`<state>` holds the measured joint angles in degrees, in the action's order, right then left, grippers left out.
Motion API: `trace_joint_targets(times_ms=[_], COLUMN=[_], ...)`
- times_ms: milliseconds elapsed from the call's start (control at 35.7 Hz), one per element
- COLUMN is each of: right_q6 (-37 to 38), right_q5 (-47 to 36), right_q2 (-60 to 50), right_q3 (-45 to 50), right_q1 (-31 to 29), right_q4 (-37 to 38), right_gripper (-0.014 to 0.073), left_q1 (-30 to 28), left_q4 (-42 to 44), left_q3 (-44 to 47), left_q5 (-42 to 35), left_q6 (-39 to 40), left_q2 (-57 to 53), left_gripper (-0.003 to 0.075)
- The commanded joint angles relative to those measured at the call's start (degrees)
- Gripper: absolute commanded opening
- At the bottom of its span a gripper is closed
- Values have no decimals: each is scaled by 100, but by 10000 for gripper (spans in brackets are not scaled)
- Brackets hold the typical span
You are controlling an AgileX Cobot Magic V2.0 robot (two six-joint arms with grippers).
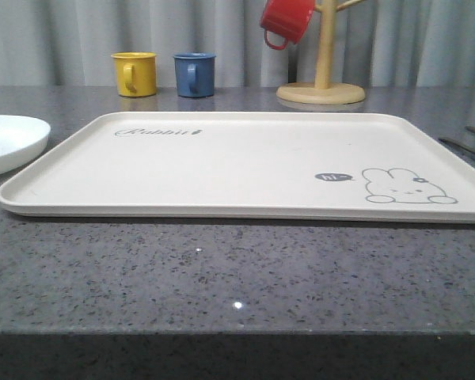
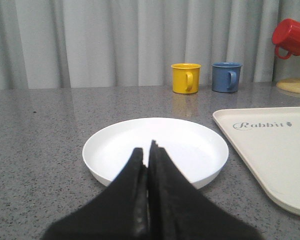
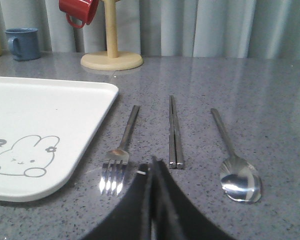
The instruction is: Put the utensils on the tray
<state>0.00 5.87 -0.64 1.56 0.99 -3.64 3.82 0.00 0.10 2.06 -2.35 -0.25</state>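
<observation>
The cream tray (image 1: 245, 170) with the rabbit drawing lies in the middle of the table, nothing on it; its rim also appears as the tray (image 3: 65, 115) and the tray (image 2: 270, 150). To its right, on the grey stone, lie three utensils side by side: a fork (image 3: 121, 152), a pair of chopsticks (image 3: 175, 131) and a spoon (image 3: 235, 162). My right gripper (image 3: 151, 167) is shut with nothing in it, just short of the near ends of the fork and chopsticks. My left gripper (image 2: 147, 150) is shut and empty, in front of the white plate.
A round white plate (image 2: 155, 147) sits left of the tray. At the back stand a yellow mug (image 1: 135, 74), a blue mug (image 1: 195, 74) and a wooden mug tree (image 1: 323, 79) carrying a red mug (image 1: 285, 21). Thin utensil ends (image 1: 469, 146) show at the right edge.
</observation>
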Motion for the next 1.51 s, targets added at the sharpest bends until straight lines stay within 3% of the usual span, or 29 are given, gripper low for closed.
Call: trace_joint_targets(times_ms=[0, 869, 1037, 1262, 1486], right_q6=[-75, -75, -75, -75, -75], right_q5=[-475, -705, -495, 935, 2384], right_q2=[-92, -92, -92, 227, 1604], right_q3=[4, -2, -424, -2102, -3705], right_q1=[-37, -37, -37, -37, -37], right_q4=[-1, -3, -77, -72, -72], right_gripper=[-116, -116, -116, -116, -116], left_q1=[26, 26, 26, 26, 26], left_q4=[-66, -66, -66, -66, -66], left_q3=[106, 106, -213, -2193, -3982], left_q5=[-506, -706, -740, 768, 2295], left_q6=[49, 49, 49, 49, 49], left_q2=[-109, -109, -109, 192, 1314], left_gripper=[-20, -20, -20, -20, -20])
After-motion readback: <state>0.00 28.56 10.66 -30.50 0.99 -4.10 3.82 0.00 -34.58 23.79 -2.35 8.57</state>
